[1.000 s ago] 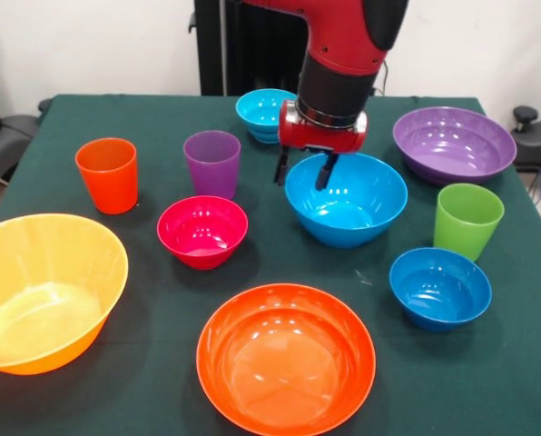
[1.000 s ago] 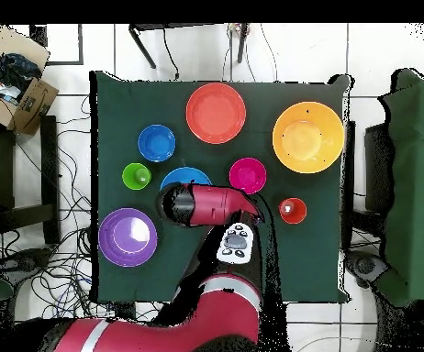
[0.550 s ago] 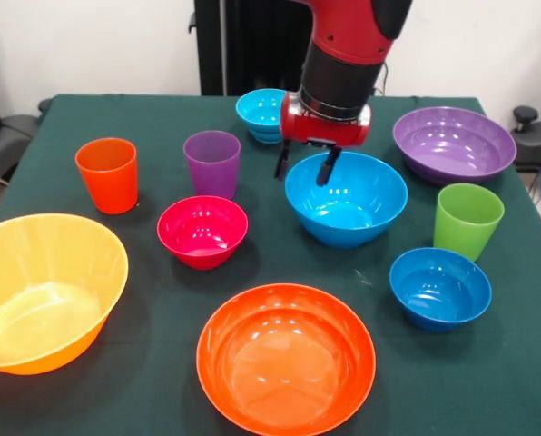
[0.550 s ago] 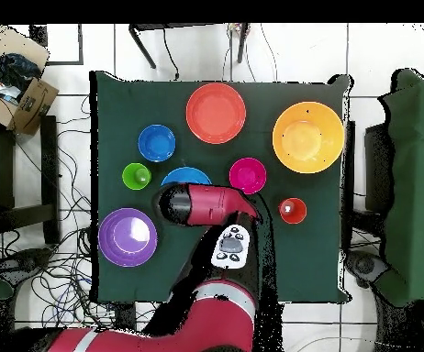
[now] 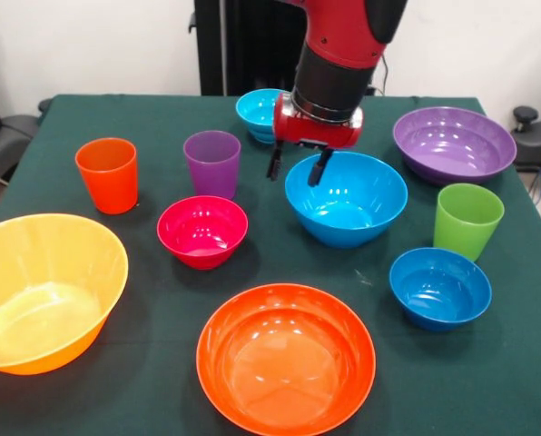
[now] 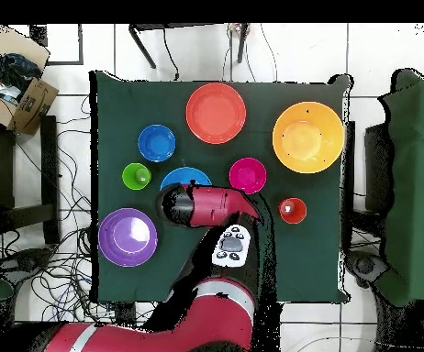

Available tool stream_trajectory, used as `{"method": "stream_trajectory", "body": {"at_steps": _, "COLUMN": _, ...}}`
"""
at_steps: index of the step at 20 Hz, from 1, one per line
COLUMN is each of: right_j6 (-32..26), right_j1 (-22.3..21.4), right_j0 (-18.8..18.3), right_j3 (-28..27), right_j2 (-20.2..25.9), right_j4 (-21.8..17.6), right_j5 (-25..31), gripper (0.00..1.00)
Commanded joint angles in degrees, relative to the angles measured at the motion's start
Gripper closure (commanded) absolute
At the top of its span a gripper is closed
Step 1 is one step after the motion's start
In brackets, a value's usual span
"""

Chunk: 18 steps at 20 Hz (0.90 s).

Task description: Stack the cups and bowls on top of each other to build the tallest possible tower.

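My gripper (image 5: 295, 166) hangs open and holds nothing. Its fingers stand either side of the far-left rim of the sky-blue bowl (image 5: 348, 202). The purple cup (image 5: 212, 163) stands just left of it, the cyan bowl (image 5: 260, 113) behind. Also on the cloth, all apart, are the orange cup (image 5: 107, 174), green cup (image 5: 468, 221), magenta bowl (image 5: 202, 231), dark blue bowl (image 5: 439, 287), purple bowl (image 5: 454, 143), orange-red bowl (image 5: 286, 359) and yellow-orange bowl (image 5: 44, 291). No tower stands. In the overhead view the arm (image 6: 211, 203) hides the gripper, the purple cup and the cyan bowl.
A dark green cloth (image 5: 152, 113) covers the table (image 6: 115, 101). Cardboard boxes (image 6: 27, 96) and loose cables (image 6: 55, 266) lie on the floor beside it. Dark green furniture (image 6: 418, 183) stands off the other side.
The gripper has shifted slightly left in the front view, toward the purple cup, and stays open. No cup or bowl has moved.
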Motion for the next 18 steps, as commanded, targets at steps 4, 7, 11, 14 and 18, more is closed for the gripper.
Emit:
{"method": "stream_trajectory", "body": {"at_steps": 4, "right_j6": 6.58, "right_j1": 6.12, "right_j0": 0.41, "right_j3": -4.83, "right_j2": 3.94, "right_j4": -1.90, "right_j5": -5.64, "gripper": 0.00}}
{"method": "stream_trajectory", "body": {"at_steps": 7, "right_j6": 6.81, "right_j1": 6.15, "right_j0": 0.25, "right_j3": -4.34, "right_j2": 4.26, "right_j4": -1.51, "right_j5": -6.34, "gripper": 0.00}}
{"method": "stream_trajectory", "body": {"at_steps": 11, "right_j6": 6.88, "right_j1": 6.25, "right_j0": -0.01, "right_j3": -4.05, "right_j2": 4.93, "right_j4": -1.00, "right_j5": -6.77, "gripper": 0.00}}
{"method": "stream_trajectory", "body": {"at_steps": 14, "right_j6": 6.81, "right_j1": 6.25, "right_j0": -0.09, "right_j3": -4.03, "right_j2": 5.29, "right_j4": -0.65, "right_j5": -6.46, "gripper": 0.00}}
{"method": "stream_trajectory", "body": {"at_steps": 18, "right_j6": 6.36, "right_j1": 6.03, "right_j0": -0.63, "right_j3": -3.65, "right_j2": 6.06, "right_j4": -0.44, "right_j5": -5.74, "gripper": 0.00}}
